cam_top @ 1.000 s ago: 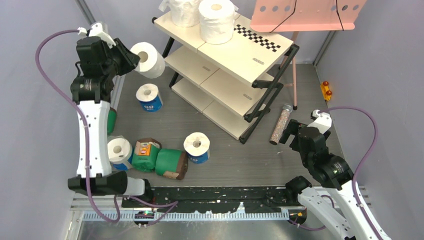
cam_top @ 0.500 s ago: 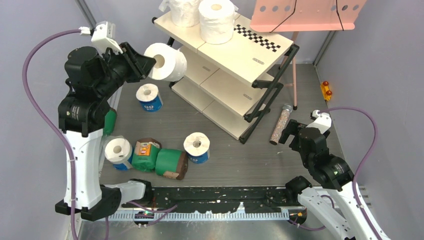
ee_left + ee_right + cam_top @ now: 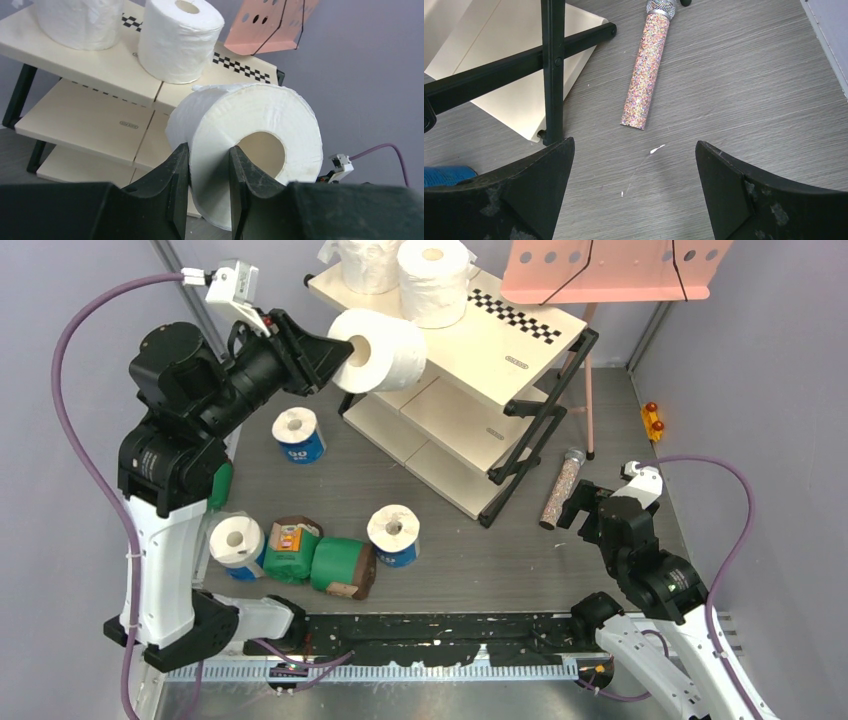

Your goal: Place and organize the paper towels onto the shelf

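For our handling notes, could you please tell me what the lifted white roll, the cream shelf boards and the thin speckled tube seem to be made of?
White cylindrical roll: soft matte paper, judging by its layered end and fuzzy surface. Cream shelf boards: smooth, probably laminated wood or plastic; faint sheen, crisp edges. Speckled tube: glittery coating, metallic-looking cap; core unclear.

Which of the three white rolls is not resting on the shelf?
The white roll pinched by the left fingers, held sideways in the air; the other two rolls stand upright on the shelf's top board.
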`<state>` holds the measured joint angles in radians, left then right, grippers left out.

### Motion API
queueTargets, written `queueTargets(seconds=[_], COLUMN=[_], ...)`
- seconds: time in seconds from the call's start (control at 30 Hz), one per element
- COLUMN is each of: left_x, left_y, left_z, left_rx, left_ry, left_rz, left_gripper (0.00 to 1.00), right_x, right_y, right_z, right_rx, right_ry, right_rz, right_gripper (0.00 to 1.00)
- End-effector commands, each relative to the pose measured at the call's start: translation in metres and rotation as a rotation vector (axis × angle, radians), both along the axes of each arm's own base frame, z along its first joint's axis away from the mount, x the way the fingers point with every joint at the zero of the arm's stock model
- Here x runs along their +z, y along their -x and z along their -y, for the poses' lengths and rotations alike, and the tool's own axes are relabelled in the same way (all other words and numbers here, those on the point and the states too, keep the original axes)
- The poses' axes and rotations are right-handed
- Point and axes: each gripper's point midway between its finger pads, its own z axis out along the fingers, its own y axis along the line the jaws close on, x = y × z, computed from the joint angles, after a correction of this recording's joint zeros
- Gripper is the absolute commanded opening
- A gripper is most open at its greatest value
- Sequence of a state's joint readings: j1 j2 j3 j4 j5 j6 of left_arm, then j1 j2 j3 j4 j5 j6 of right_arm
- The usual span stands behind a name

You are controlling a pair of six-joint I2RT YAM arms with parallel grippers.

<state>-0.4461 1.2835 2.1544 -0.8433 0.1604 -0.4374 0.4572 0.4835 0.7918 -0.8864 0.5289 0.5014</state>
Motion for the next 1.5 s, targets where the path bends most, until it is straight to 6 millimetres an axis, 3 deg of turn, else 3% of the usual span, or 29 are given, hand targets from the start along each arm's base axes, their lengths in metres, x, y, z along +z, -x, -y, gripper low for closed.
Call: queueTargets(seconds=[0.0, 0.2, 0.77, 1.47], left_x=[0.049, 0.060, 0.057, 0.048], left_y=[0.006, 0.001, -0.040, -0.066], left_z=[0.016, 0.037, 0.088, 0.108], left_rx=[-0.052, -0.091, -0.096, -0.082], left_ry=[0.084, 0.097, 0.113, 0.112], left_rz=[0.155, 0.184, 0.184, 0.181], left_gripper=[0.04, 0.04, 0.05, 0.16], right_x=[0.009, 0.010, 0.010, 0.008], right_y=[-0.004, -0.004, -0.004, -0.005], right_z=[-0.002, -0.001, 0.000, 0.002], right_rx=[0.002, -0.002, -0.009, -0.021], right_ry=[-0.015, -0.016, -0.014, -0.006], right_rz=[0.046, 0.049, 0.048, 0.037], right_gripper=[0.99, 0.99, 0.99, 0.99])
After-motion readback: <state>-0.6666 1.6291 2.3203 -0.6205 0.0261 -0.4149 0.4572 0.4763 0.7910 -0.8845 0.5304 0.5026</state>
